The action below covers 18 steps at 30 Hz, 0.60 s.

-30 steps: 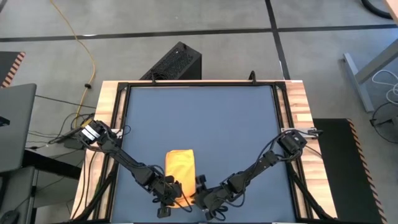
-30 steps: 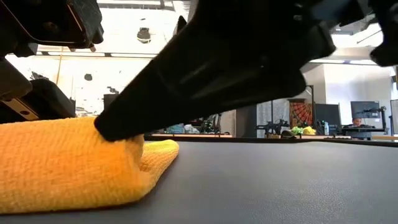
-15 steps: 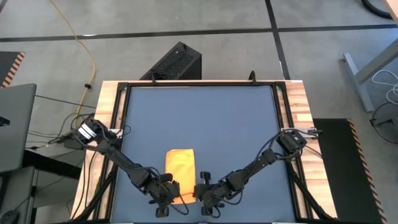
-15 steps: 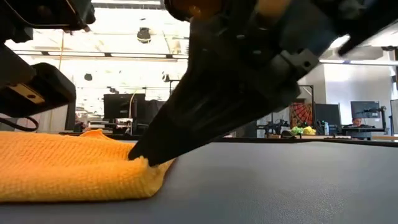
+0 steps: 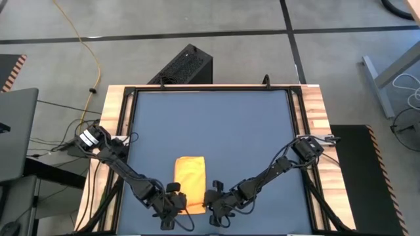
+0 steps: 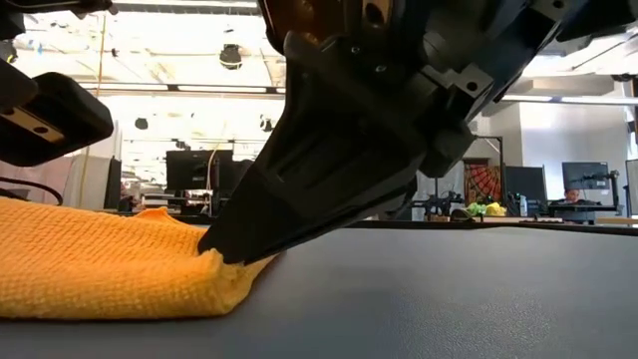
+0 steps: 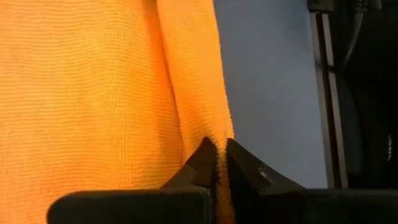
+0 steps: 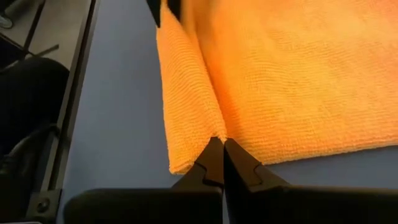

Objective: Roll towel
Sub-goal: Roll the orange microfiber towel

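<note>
The yellow-orange towel (image 5: pixel 190 174) lies flat on the blue-grey mat (image 5: pixel 216 124), near the table's front edge and left of centre. A narrow strip along its near end is folded up into a ridge. My left gripper (image 5: pixel 177 204) stands at the towel's near left corner and is shut on it (image 7: pixel 217 149). At the near right corner my right gripper (image 5: pixel 211 200) is shut on the same end (image 8: pixel 222 144). In the low view the right gripper's fingers (image 6: pixel 249 234) slant down onto the towel (image 6: pixel 100 269). My left gripper pinches the ridge of the folded near end (image 7: pixel 219 138) between its two fingertips, slanting down from the table's left. The cloth there is several layers; the remainder lies flat on the mat. My right gripper pinches the crease of the folded near end (image 8: pixel 217 132) close to the near right corner, at the fingertips only. The fingers slant down from the table's right. The towel stays on the mat, slightly gathered at the tips (image 6: pixel 227 261).
The black table frame (image 5: pixel 131 92) runs around the mat, and wooden boards (image 5: pixel 315 111) lie beyond it. The mat's far half and right side hold nothing. Cables and a dark box (image 5: pixel 184 65) lie on the floor behind the table.
My right gripper has rolled about its own line and shut on the towel's near right corner. My left gripper has risen a little, still shut. The towel's near end, humped up a second ago, now lies lower and flatter.
</note>
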Each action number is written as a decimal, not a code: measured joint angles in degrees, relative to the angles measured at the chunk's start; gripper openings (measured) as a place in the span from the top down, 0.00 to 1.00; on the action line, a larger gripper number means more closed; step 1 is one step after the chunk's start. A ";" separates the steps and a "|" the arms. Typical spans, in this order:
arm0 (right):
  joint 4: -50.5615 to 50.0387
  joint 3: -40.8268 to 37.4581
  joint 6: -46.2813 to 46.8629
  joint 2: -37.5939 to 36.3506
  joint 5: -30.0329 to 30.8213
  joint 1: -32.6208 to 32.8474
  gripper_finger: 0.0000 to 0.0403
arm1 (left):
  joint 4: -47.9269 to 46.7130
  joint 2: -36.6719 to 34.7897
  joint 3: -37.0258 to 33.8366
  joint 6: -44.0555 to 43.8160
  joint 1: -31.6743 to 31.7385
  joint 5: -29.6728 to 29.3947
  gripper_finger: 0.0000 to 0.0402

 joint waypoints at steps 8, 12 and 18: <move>-0.86 0.00 2.08 -0.02 0.03 0.30 0.96 | -2.46 0.00 0.00 0.34 -0.33 -3.56 0.98; -1.02 0.00 2.10 -0.02 0.04 0.44 0.96 | -2.46 0.00 0.00 1.42 -0.36 -2.22 0.93; -1.48 -0.02 2.35 -0.02 0.04 0.28 0.96 | -4.47 -1.58 0.00 1.16 -0.37 1.74 0.77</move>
